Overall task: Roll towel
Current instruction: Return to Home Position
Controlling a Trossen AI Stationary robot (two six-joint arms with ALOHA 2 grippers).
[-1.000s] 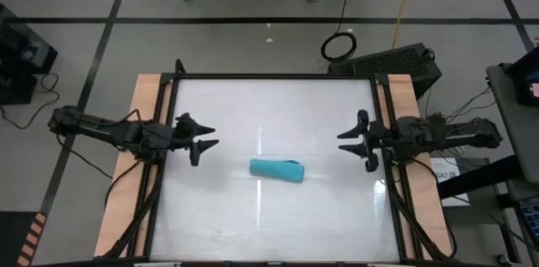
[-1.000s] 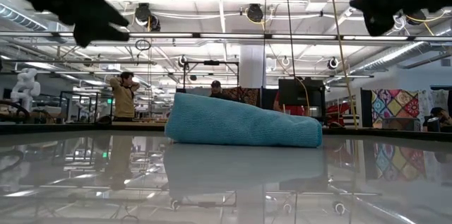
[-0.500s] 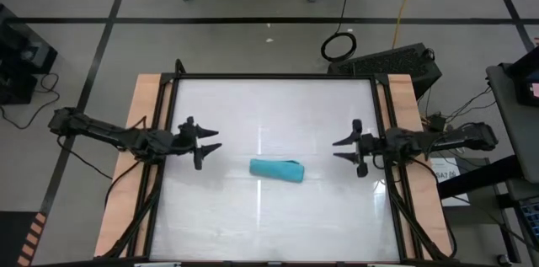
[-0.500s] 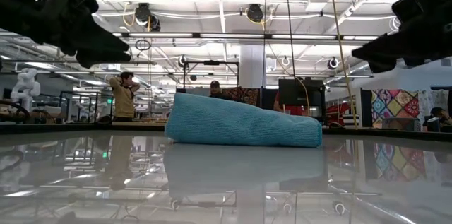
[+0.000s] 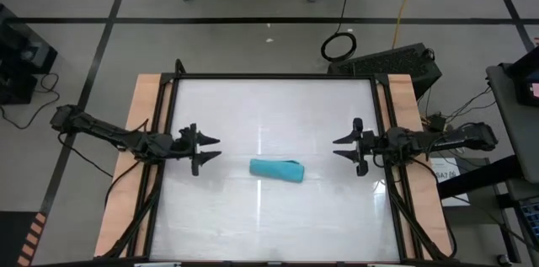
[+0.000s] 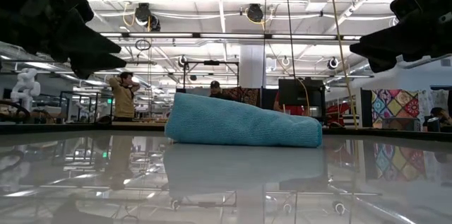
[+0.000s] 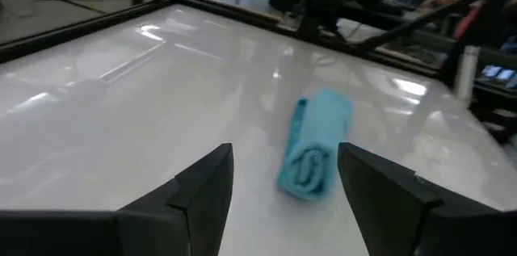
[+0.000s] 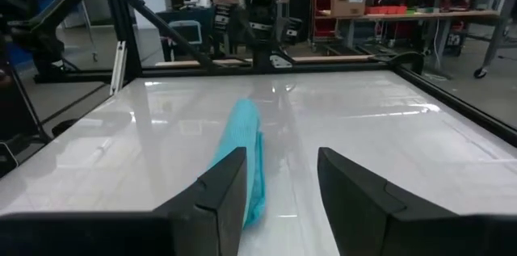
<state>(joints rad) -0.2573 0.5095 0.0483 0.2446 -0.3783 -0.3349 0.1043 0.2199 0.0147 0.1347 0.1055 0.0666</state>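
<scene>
The teal-blue towel [image 5: 277, 169] lies rolled up near the middle of the white table, its long side on the surface. Its spiral end [image 7: 305, 167] shows in the left wrist view; it also shows in the low view [image 6: 240, 123] and the right wrist view [image 8: 242, 147]. My left gripper [image 5: 207, 148] hovers open at the table's left side, pointing at the roll. My right gripper [image 5: 344, 148] hovers open at the right side, facing the roll's other end. Neither touches the towel.
A black frame [image 5: 274, 77] borders the table, with wooden strips [image 5: 143, 115] along both sides. Bare glossy surface lies all around the roll. Beyond the far edge of the table, people stand in the room [image 6: 126, 95].
Both grippers have come down toward the table, tipping closer to level. The rolled towel has stayed where it was.
</scene>
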